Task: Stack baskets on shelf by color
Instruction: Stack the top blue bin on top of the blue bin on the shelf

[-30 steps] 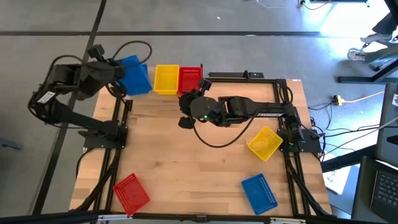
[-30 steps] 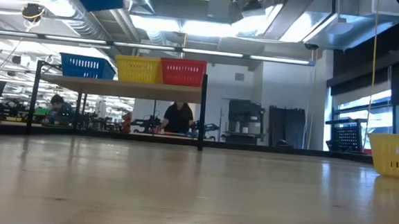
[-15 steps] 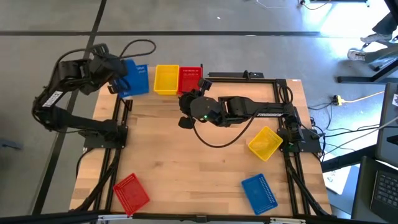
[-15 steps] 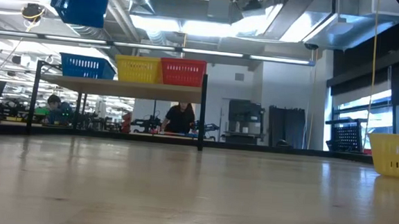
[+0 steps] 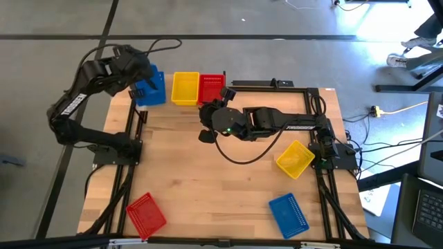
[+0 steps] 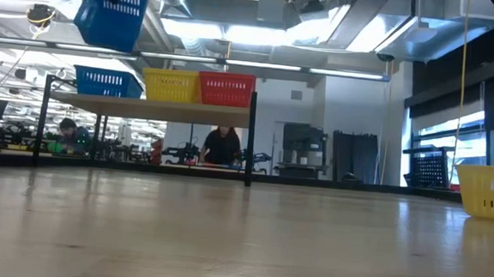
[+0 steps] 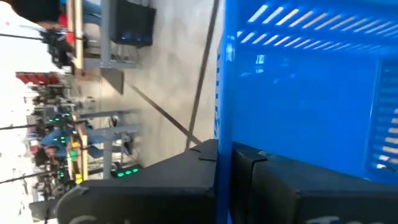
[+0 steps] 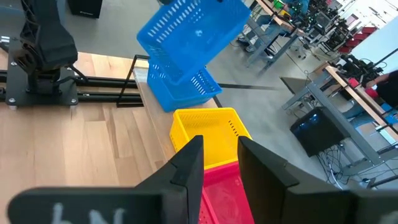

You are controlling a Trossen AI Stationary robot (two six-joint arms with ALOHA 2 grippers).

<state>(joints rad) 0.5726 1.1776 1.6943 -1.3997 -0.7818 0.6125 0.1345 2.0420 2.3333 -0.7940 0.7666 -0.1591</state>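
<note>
Baskets on the shelf: a blue basket (image 6: 106, 82), a yellow basket (image 6: 172, 86) and a red basket (image 6: 227, 88) are lined up side by side on the shelf (image 6: 154, 105), blue at the left-arm end.
Held basket: a second blue basket (image 6: 110, 17) is carried tilted in the air above the shelved blue one, apart from it, its wall pinched between the fingers of the left gripper (image 5: 138, 88).
Baskets on the table: a yellow basket on the table (image 5: 295, 158) lies by the right arm's base; a blue basket on the table (image 5: 288, 214) and a red basket on the table (image 5: 146, 213) are seen at the near corners, well apart.
Contents: nothing is seen in any basket whose inside shows.
Look of the baskets: small rectangles with slotted mesh walls and solid rims.
Right gripper (image 8: 219, 159): held over the table just before the shelf, its fingers parted and grasping nothing.
Surface: a light wooden plank table (image 5: 221, 187); the shelf is a pale board on thin black posts.
Room: a workshop with bright ceiling lights; a person (image 6: 222, 145) is seen beyond the shelf.
</note>
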